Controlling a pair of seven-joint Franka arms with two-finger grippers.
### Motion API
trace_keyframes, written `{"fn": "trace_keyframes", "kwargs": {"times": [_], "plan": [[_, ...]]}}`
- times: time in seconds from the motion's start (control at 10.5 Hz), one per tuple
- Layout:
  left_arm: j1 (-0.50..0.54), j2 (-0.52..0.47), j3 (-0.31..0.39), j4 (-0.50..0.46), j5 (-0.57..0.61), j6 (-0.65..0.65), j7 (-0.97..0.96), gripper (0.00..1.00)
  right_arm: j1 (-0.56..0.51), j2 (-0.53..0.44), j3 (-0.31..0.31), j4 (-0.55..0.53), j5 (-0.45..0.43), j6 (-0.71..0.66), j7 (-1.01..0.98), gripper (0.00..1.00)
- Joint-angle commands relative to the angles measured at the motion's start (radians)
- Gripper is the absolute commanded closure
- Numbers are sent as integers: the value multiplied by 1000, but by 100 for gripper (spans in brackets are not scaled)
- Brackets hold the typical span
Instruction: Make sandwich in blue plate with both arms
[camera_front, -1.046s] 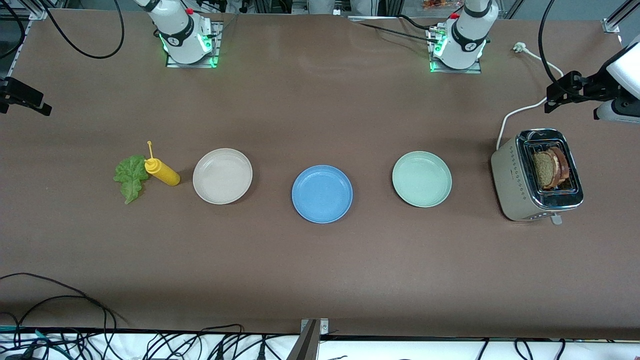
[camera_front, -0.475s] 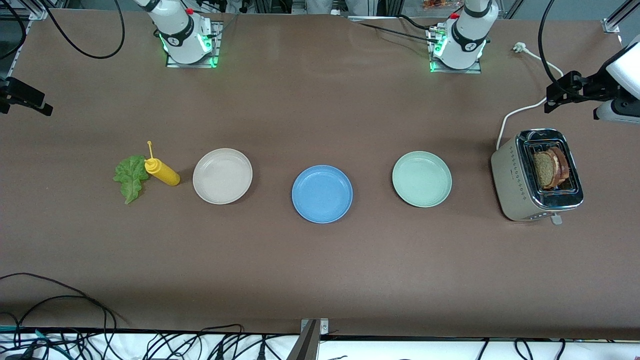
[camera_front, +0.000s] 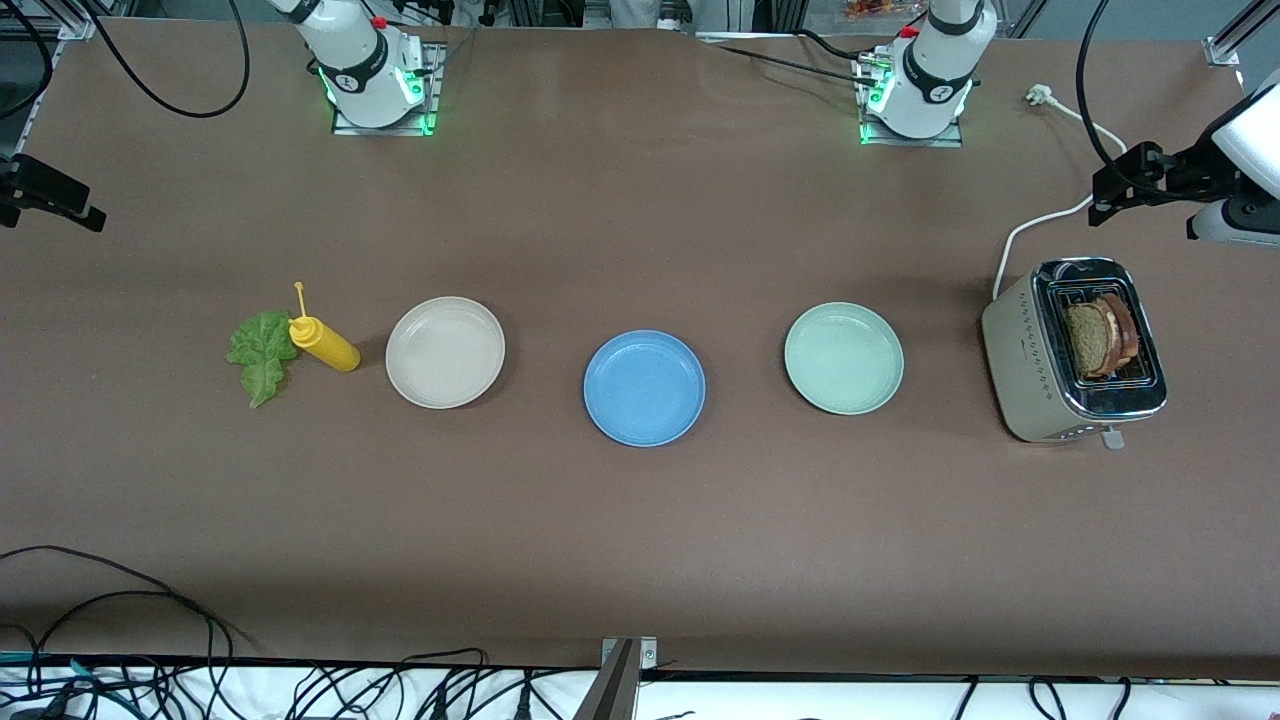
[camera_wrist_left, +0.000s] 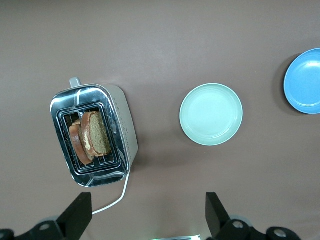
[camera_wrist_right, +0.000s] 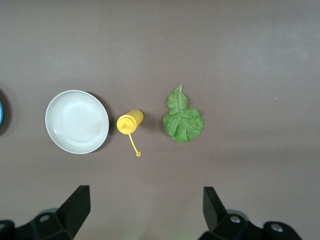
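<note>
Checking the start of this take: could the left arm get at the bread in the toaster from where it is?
Probably yes. The left gripper hangs open high over the table beside the toaster, and both bread slices stand out of the slot with nothing covering them.

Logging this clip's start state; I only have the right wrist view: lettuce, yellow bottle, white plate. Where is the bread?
Observer: Two slices stand in the toaster, at the left arm's end of the table.
Operator: Anything on the blue plate?
Observer: Nothing; the blue plate sits bare between the white plate and a green plate.
Operator: And the left gripper?
Observer: The left gripper is open and empty, over the table beside the toaster.
</note>
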Motion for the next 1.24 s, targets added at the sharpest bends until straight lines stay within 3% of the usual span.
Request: {"fn": "trace_keyframes", "kwargs": {"times": [0.0, 1.14], "plan": [[-11, -2, -40, 13, 3, -2, -16, 0, 0, 1, 0, 19, -1, -9, 6, 0], [-5, 1, -34, 15, 1, -1, -16, 0, -3, 3, -3, 41, -3, -18, -12, 0]]}}
